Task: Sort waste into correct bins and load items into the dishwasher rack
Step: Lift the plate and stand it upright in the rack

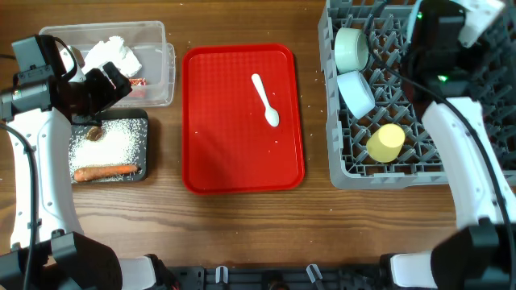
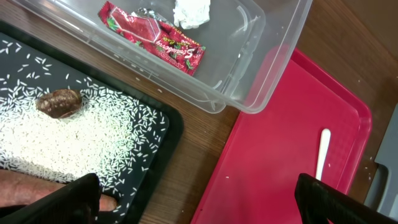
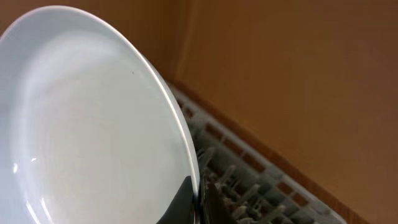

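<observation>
Plate (image 3: 93, 124): stiff, glossy, likely slippery and breakable; right gripper (image 3: 198, 202) pinches thin rim, above dishwasher rack (image 3: 261, 186). Left gripper (image 2: 205, 202) spread wide, empty, near black tray (image 2: 169, 127).

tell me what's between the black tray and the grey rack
The flat red tray with a white spoon on it, seen in the overhead view.

Light blue plate (image 3: 93, 124): smooth, glossy. Clear tub (image 2: 273, 50): shiny see-through plastic. Red wrapper (image 2: 155, 37) inside tub: shiny, crinkly. Red tray (image 1: 234, 145): plastic, fine bumpy grain. Dishwasher rack (image 1: 403, 174): dull grey plastic. Table (image 1: 242, 234): wood.
</observation>
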`<state>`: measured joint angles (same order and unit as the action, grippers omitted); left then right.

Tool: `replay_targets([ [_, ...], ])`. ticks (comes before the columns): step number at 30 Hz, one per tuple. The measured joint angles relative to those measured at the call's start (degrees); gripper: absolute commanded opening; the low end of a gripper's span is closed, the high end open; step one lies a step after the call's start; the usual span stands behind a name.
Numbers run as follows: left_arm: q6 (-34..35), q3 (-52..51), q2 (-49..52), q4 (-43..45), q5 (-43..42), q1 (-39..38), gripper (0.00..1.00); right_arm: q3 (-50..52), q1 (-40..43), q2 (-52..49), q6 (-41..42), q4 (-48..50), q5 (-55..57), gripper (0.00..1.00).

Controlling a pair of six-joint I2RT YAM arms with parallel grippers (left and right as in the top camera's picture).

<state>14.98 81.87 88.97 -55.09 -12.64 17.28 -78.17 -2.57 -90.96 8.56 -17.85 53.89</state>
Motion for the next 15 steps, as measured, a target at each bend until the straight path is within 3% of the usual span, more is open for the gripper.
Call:
replay_targets([
  [10, 0.0, 0.0, 0.0, 0.0, 0.0, 0.0, 1.0, 0.1, -0.3, -11.2, -4.9, -0.1, -4.0, 0.06],
  [11, 0.0, 0.0, 0.0, 0.0, 0.0, 0.0, 1.0, 0.1, -0.4, -11.3, -5.0, -0.1, -4.0, 0.15],
  [13, 0.0, 0.0, 0.0, 0.0, 0.0, 0.0, 1.0, 0.1, -0.8, -11.3, -5.2, -0.1, -4.0, 0.61],
  [14, 0.0, 0.0, 0.0, 0.0, 0.0, 0.0, 1.0, 0.1, -1.0, -11.3, -5.4, -0.3, -4.3, 0.71],
  [15, 0.0, 0.0, 0.0, 0.0, 0.0, 0.0, 1.0, 0.1, -1.2, -11.3, -5.5, -0.7, -4.6, 0.75],
])
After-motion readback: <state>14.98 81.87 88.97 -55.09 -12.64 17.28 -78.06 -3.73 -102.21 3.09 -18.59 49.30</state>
